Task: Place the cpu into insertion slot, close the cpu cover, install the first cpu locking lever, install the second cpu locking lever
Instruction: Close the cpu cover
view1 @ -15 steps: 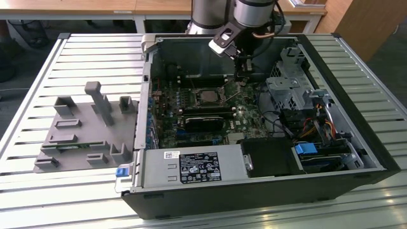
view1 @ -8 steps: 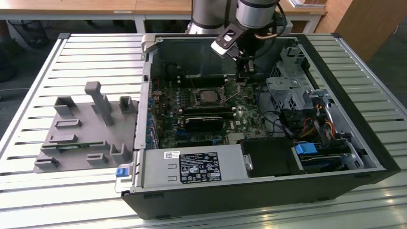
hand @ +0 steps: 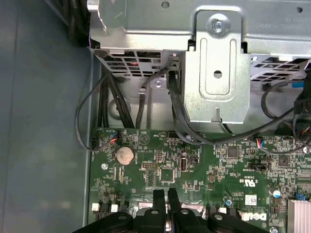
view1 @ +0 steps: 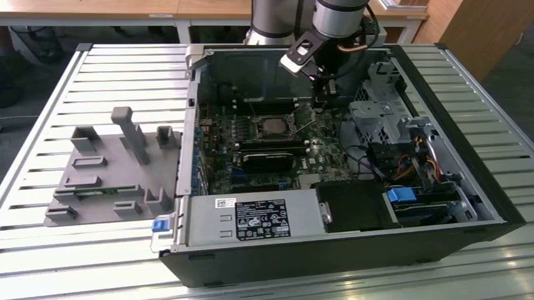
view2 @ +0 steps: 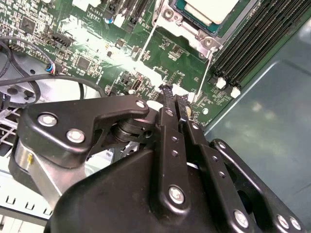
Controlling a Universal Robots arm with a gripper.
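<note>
In the exterior view the insertion slot (view1: 271,128) is a dark square with a silvery rim in the middle of the green motherboard. My gripper (view1: 324,100) hangs just beyond it, toward the exterior view's right. In the second wrist view the pale cpu (view2: 214,7) lies in the slot, with the silvery cpu cover (view2: 201,35) framing it. Two thin wire locking levers (view2: 146,41) (view2: 206,73) run out from the socket. The black fingertips (view2: 167,94) are together beside the end of one lever. The first wrist view shows the gripper (hand: 165,196) shut above the board.
Black memory sticks (view2: 257,43) lie beside the socket. A metal drive cage (hand: 218,68) with black cables (hand: 180,121) stands close to the gripper. The case wall (view1: 250,75) rises behind the board. A grey fixture (view1: 117,169) sits outside the case on the slatted table.
</note>
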